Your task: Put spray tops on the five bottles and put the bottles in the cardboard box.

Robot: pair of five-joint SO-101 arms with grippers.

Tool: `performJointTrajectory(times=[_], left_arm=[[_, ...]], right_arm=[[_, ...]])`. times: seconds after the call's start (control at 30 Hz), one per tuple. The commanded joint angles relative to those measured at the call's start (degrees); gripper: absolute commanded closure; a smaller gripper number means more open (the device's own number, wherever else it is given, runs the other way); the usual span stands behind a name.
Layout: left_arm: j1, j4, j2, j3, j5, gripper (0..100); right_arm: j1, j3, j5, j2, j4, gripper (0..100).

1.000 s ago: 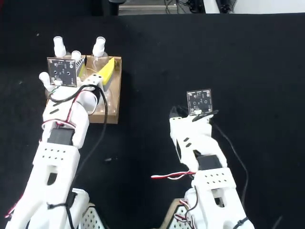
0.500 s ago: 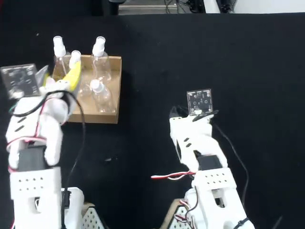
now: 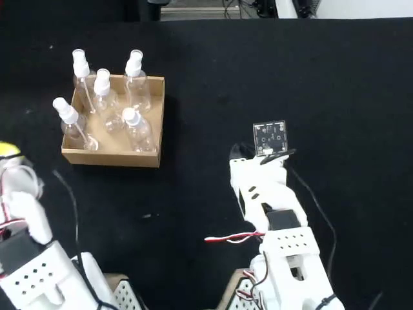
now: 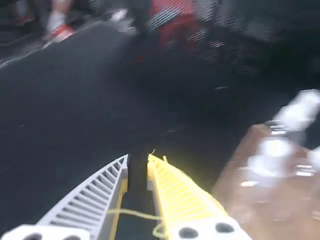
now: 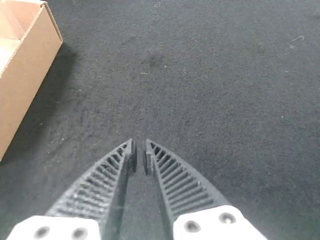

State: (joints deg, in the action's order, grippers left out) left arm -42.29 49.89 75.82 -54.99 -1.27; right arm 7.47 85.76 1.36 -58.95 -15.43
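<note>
Five spray-topped bottles [image 3: 137, 132] stand inside the cardboard box [image 3: 110, 157].

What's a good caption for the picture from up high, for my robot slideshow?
Five bottles with spray tops sit in the cardboard box on the black table.

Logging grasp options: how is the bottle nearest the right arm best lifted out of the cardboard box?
Take the bottle by the neck under its spray top, from above, I'd say: cardboard box walls and other bottles hem its body.
</note>
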Motion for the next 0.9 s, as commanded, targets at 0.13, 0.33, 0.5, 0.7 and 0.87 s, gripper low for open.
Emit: performJointTrajectory(times=[0.13,0.33,0.5,0.7,0.87], left_arm=[[-14.1,0.4,1.1,-13.0,9.7,97],[-10.8,0.4,1.1,-21.2,9.8,97],[-4.5,5.4,1.1,-24.0,9.7,97],[1.2,14.9,7.1,-23.4,3.2,97],[4.5,15.5,19.2,-32.4,1.7,97]], right_arm=[[-0.7,-1.5,0.4,-1.5,1.5,98.7],[-0.8,-3.8,0.1,-1.5,1.0,98.7],[-1.1,-7.1,0.4,-2.4,-5.8,98.7],[0.4,-9.2,0.1,-15.2,-20.2,98.7],[0.8,-2.5,0.5,-30.0,-20.5,98.7]])
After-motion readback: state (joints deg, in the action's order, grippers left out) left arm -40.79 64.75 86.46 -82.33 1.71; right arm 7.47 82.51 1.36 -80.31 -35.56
